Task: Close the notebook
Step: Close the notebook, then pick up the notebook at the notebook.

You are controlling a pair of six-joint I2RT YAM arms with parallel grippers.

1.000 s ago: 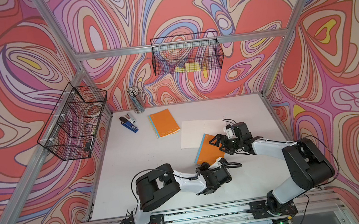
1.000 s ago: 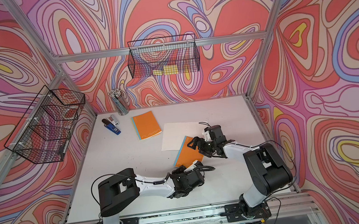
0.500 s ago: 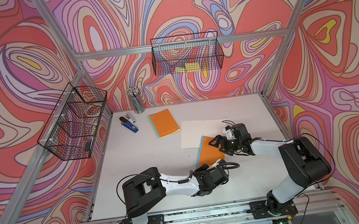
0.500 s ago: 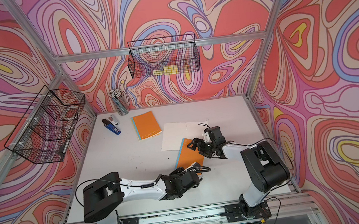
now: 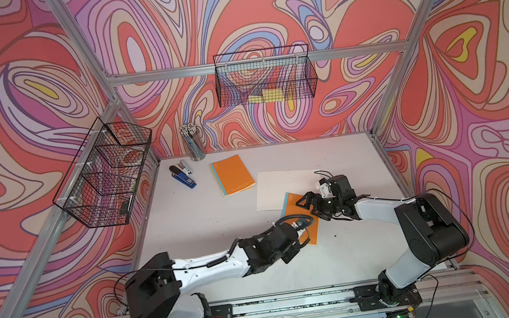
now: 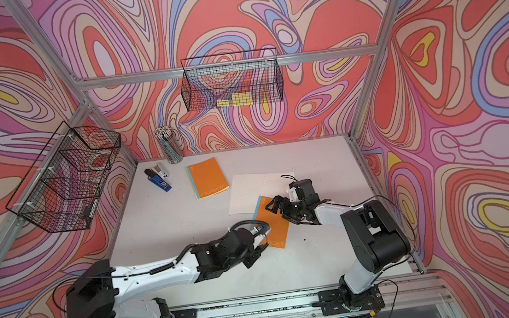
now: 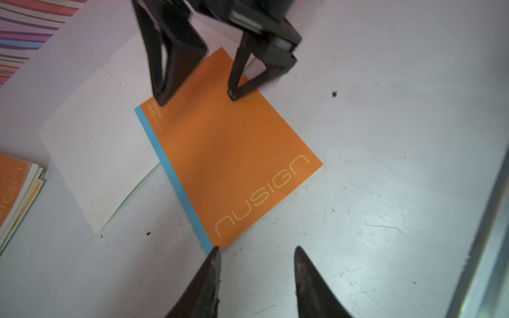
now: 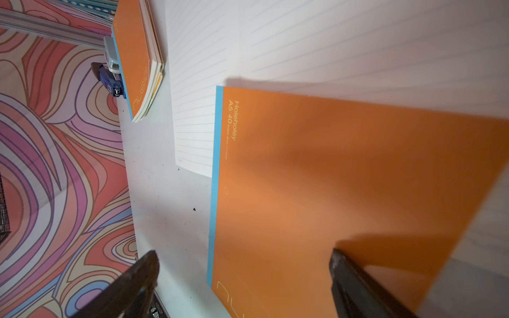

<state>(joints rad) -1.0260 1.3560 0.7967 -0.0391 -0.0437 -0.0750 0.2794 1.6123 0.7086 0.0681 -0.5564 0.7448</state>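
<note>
Tabletop (image 5: 208, 225); notebook (image 7: 234, 154) flat; left claw (image 7: 257, 250) now parted, apparently released

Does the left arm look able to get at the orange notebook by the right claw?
Probably yes: the left claw stands open right at that notebook's corner, nothing between them, and the right claw rests at the opposite end, out of the way.

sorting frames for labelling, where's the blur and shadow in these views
Left wrist view: lettering on the notebook is sharp, the right gripper is slightly smeared, and the left gripper is soft and dark at the frame edge. Right wrist view: the gripper's fingers are blurred and shadows fall across the orange cover. Both top views: evenly lit.
</note>
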